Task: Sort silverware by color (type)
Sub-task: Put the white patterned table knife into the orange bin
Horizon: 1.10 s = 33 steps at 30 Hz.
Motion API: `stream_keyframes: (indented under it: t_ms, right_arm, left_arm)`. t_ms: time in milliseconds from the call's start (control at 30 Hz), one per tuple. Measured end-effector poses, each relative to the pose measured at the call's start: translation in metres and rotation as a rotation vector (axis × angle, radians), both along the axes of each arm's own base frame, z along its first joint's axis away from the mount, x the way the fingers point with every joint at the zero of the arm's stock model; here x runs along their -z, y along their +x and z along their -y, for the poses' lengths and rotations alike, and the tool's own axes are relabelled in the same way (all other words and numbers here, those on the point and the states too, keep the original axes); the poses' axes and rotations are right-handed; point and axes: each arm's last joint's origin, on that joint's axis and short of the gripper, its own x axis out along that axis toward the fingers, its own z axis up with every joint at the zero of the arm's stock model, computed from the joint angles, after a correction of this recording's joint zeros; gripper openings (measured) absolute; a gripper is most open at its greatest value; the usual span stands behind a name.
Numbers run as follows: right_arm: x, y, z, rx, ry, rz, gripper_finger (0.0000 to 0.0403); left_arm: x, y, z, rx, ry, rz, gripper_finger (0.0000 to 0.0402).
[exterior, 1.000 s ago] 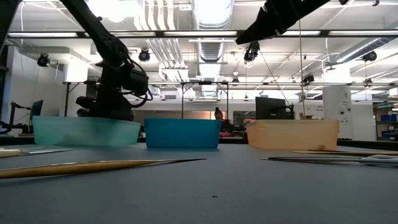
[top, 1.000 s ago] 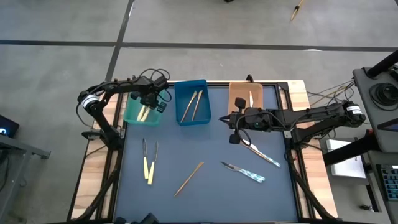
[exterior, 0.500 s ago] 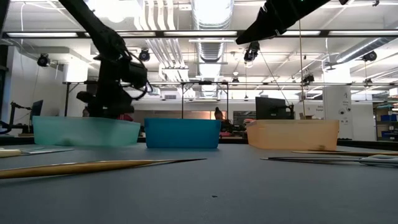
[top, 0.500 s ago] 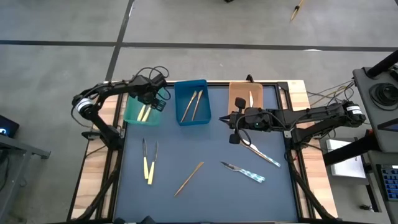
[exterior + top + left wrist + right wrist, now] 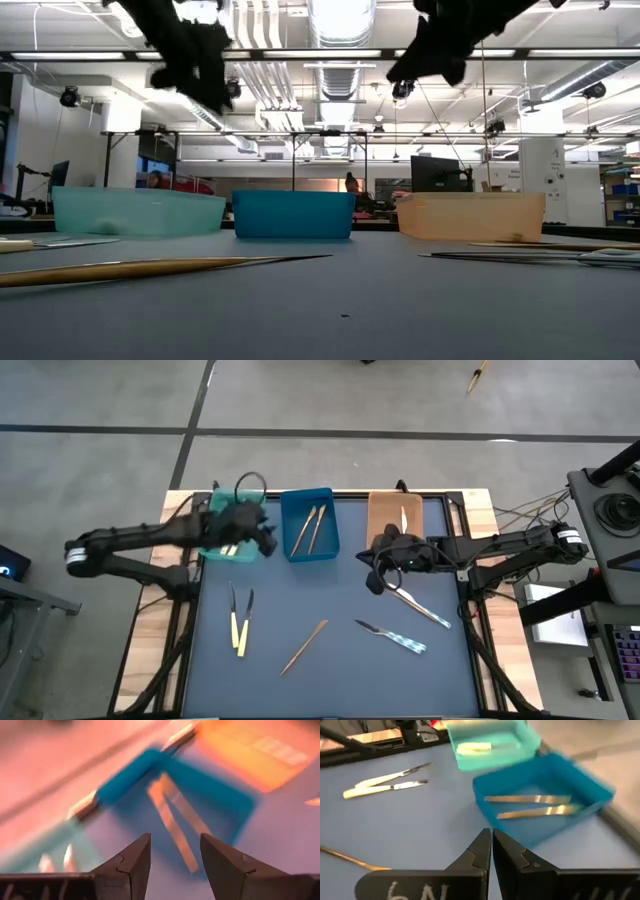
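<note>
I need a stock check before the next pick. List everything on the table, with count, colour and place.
Teal tray: one, back left; cream-handled pieces inside, two as far as shows.
Blue tray: one, back centre; two gold-coloured pieces inside.
Orange tray: one, back right; one pale piece inside.
Cream-handled silverware: two, front left on the mat.
Gold-coloured piece: one, front centre.
Silver, blue-handled silverware: two, front right.
Left gripper: fingers open, by the teal tray.
Right gripper: fingers shut, below the orange tray.

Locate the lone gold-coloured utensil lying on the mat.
High view: the gold-coloured utensil lies diagonally near the mat's front centre, between the cream-handled pair and the blue-handled knife.
</note>
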Motion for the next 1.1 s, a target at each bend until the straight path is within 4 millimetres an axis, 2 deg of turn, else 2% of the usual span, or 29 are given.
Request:
stream_keyframes:
  t_ms: [100, 200, 367, 500, 833, 1100]
  right_arm:
    - [0.01, -0.001, -0.003, -0.001, 0.187, -0.058, 0.0009]
    - [0.019, 0.0, -0.009, -0.025, 0.368, -0.12, 0.0009]
    - [0.031, 0.006, -0.019, -0.03, 0.527, -0.249, 0.0009]
    - [0.037, 0.008, -0.027, 0.035, 0.577, -0.411, 0.0009]
    - [0.062, -0.011, -0.035, 0.319, 0.552, -1.034, 0.0009]
    - [0.091, -0.008, -0.062, 0.209, 0.609, -1.22, 0.0009]
  left_arm:
    - [-0.01, -0.002, 0.035, 0.139, 0.11, 0.106, 0.0153]
    - [-0.012, -0.004, 0.064, 0.302, 0.168, 0.2, 0.0153]
    - [-0.006, -0.008, 0.094, 0.484, 0.258, 0.328, 0.0153]
    - [-0.004, -0.01, 0.1, 0.535, 0.315, 0.354, 0.0153]
    - [-0.007, -0.007, 0.1, 0.553, 0.377, 0.363, 0.0153]
    - [-0.006, -0.006, 0.1, 0.565, 0.402, 0.346, 0.0153]
